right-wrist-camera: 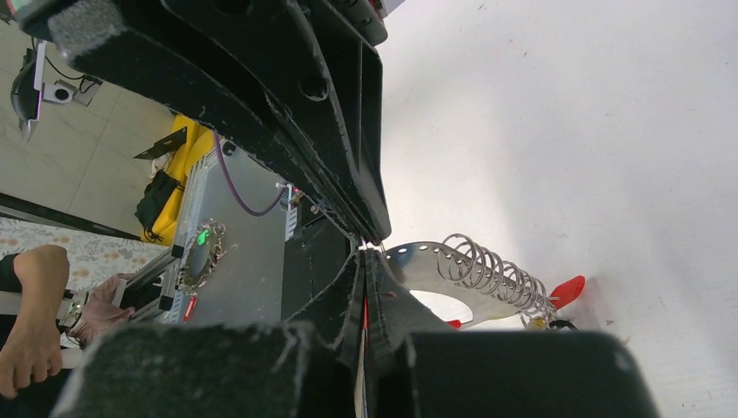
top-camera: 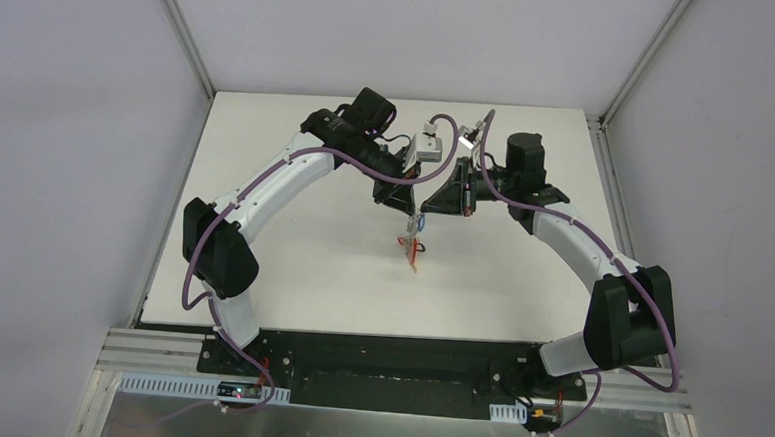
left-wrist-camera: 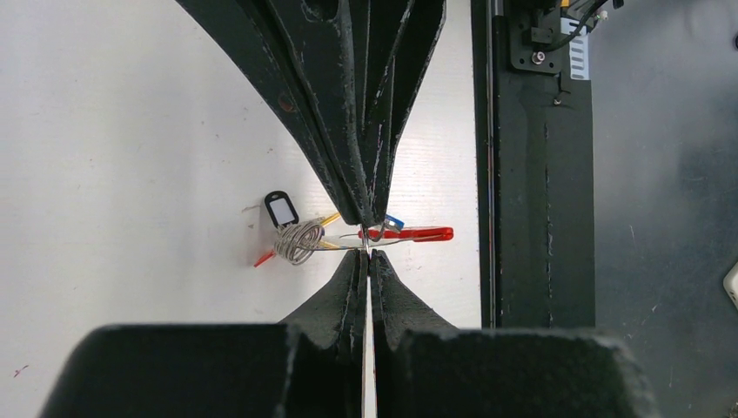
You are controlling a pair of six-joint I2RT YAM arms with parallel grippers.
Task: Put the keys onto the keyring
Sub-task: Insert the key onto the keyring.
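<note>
— Keyring (left-wrist-camera: 418,233) first: where did it sit?
— Clamped edge-on in the left tool (left-wrist-camera: 367,246), over the white bench (top-camera: 291,264). The right tool (right-wrist-camera: 364,248) was just beside the left tool, its jaws together at the thin wire ring of a blue-tagged key.
— And its look?
— One half bright red, the other a grey metal plate with a row of small holes carrying a run of wire rings (right-wrist-camera: 492,270). The keys (left-wrist-camera: 298,241) bunched on one side of the left tool, the red half on the other.
— Any labels?
— A black tag (left-wrist-camera: 280,209) with a white window lay beside the keys; nothing on it could be read. A blue tag (left-wrist-camera: 393,222) and a red tag (right-wrist-camera: 566,290) showed too.
</note>
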